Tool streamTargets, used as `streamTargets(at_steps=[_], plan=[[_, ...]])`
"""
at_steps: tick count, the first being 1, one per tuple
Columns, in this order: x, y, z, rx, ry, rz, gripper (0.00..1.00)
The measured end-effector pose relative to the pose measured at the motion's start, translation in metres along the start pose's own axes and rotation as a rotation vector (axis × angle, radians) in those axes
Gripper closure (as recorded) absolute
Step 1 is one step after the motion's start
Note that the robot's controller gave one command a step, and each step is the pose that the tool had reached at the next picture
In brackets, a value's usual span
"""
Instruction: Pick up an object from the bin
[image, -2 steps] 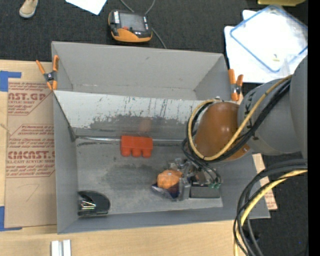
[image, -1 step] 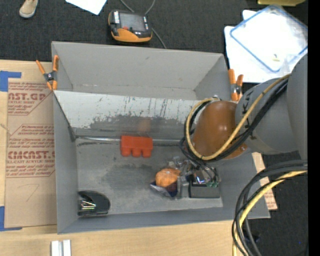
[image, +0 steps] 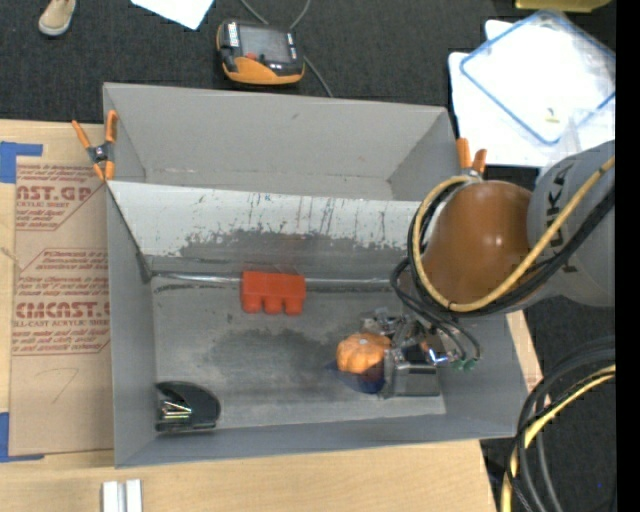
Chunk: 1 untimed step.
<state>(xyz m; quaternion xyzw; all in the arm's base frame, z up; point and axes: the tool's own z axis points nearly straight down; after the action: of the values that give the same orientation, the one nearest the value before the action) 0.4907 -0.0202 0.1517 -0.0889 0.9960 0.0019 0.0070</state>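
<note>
My gripper (image: 405, 366) is low in the bin's right front part, under the arm's brown dome. A small round orange thing (image: 357, 354) lies right against its left side, with a bit of blue showing just below it. Whether the orange thing is held cannot be made out. A red-orange block (image: 272, 292) with a notched lower edge lies on the bin floor near the back wall, well to the left of the gripper.
A black stapler (image: 187, 408) lies in the bin's front left corner. The arm and its cables come in from the right, covering the bin's right wall. Bare floor lies between the block, the stapler and the gripper.
</note>
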Motion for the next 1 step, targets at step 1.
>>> streamTargets(at_steps=[1], plan=[[-0.0020, -0.0013, -0.1287, 0.001, -0.005, -0.015, 1.00]])
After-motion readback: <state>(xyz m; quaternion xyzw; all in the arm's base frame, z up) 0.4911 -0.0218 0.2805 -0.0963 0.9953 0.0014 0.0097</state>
